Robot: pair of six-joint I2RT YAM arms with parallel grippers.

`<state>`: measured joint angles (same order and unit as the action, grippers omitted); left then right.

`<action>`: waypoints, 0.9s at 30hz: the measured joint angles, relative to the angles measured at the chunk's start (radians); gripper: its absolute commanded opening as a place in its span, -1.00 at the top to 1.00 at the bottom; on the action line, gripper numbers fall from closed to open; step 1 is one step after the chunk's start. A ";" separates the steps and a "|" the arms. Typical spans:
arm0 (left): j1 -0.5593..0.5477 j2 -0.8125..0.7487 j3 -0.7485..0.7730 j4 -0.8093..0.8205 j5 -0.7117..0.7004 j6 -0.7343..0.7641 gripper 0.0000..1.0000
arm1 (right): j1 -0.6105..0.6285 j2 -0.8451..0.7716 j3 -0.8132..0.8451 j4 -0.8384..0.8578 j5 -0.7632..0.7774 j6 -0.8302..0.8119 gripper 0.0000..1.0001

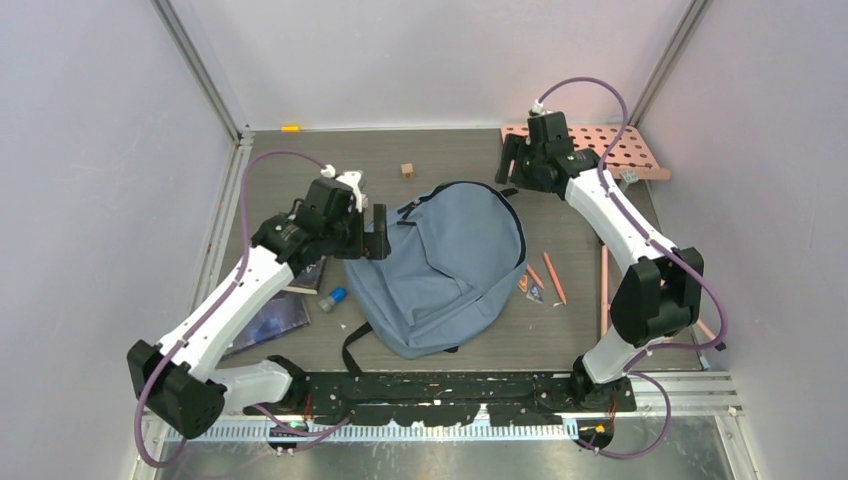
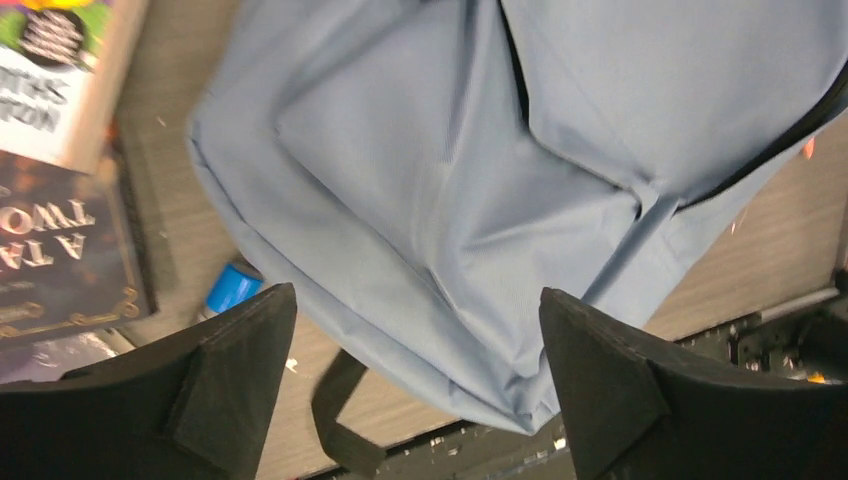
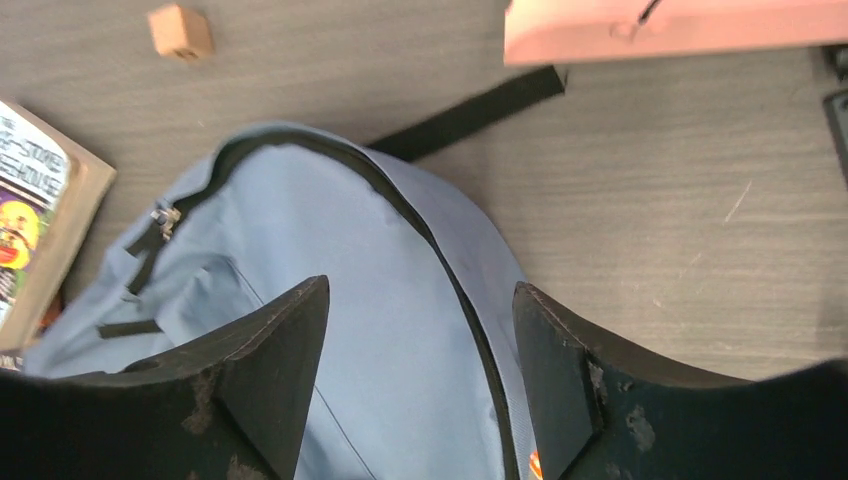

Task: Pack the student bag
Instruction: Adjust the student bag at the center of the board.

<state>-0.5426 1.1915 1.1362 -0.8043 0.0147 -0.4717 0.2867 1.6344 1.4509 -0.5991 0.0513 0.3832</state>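
Note:
The student bag (image 1: 450,265) is a grey-blue backpack lying flat in the middle of the table, its dark zipper closed along the top curve. It fills the left wrist view (image 2: 480,170) and shows in the right wrist view (image 3: 330,250). My left gripper (image 1: 378,232) is open and empty, held above the bag's left edge (image 2: 415,293). My right gripper (image 1: 510,165) is open and empty above the bag's far right top (image 3: 420,285). Two books (image 1: 285,305) lie on the table left of the bag; they also show in the left wrist view (image 2: 60,250).
A blue-capped item (image 1: 332,298) lies between the books and the bag. Pencils (image 1: 553,277) lie right of the bag. A small wooden cube (image 1: 407,171) sits behind it. A pink pegboard (image 1: 600,145) stands at the back right. A black strap (image 2: 335,420) trails at the near edge.

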 measured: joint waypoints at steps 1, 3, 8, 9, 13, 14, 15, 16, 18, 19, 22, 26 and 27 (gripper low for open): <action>0.002 -0.010 0.013 0.006 -0.021 0.008 -0.95 | 0.000 0.000 0.019 -0.001 0.003 0.000 -0.49; 0.019 -0.023 0.027 0.027 -0.040 0.021 -0.94 | 0.001 0.001 0.051 -0.002 -0.003 0.000 -0.49; 0.125 0.078 0.079 0.098 -0.014 0.079 -0.92 | 0.024 0.065 0.195 -0.037 -0.075 -0.006 -0.46; 0.145 0.120 0.093 0.107 0.000 0.095 -0.90 | 0.037 0.093 0.231 -0.046 -0.081 -0.009 -0.46; 0.193 0.285 0.151 0.123 0.066 0.165 -0.84 | 0.101 0.198 0.324 -0.084 -0.097 -0.010 -0.45; 0.199 0.317 0.162 0.123 0.079 0.178 -0.79 | 0.117 0.223 0.337 -0.093 -0.104 -0.007 -0.44; 0.206 0.355 0.176 0.123 0.097 0.201 -0.72 | 0.134 0.249 0.351 -0.106 -0.111 -0.005 -0.41; 0.212 0.379 0.183 0.122 0.111 0.220 -0.63 | 0.148 0.278 0.367 -0.122 -0.119 -0.001 -0.39; 0.222 0.407 0.185 0.119 0.138 0.248 -0.49 | 0.175 0.334 0.405 -0.155 -0.134 0.008 -0.36; 0.227 0.415 0.185 0.115 0.153 0.262 -0.43 | 0.187 0.360 0.426 -0.174 -0.140 0.009 -0.35; 0.239 0.428 0.185 0.111 0.201 0.294 -0.26 | 0.210 0.408 0.467 -0.206 -0.151 0.011 -0.33; 0.245 0.454 0.185 0.103 0.270 0.312 0.00 | 0.238 0.460 0.528 -0.256 -0.173 0.019 -0.33; 0.245 0.462 0.185 0.101 0.288 0.315 0.04 | 0.240 0.467 0.541 -0.264 -0.176 0.024 -0.33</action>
<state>-0.2977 1.6531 1.3216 -0.7033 0.3031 -0.1570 0.5266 2.1017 1.9923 -0.8627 -0.1246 0.4068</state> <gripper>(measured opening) 0.549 0.669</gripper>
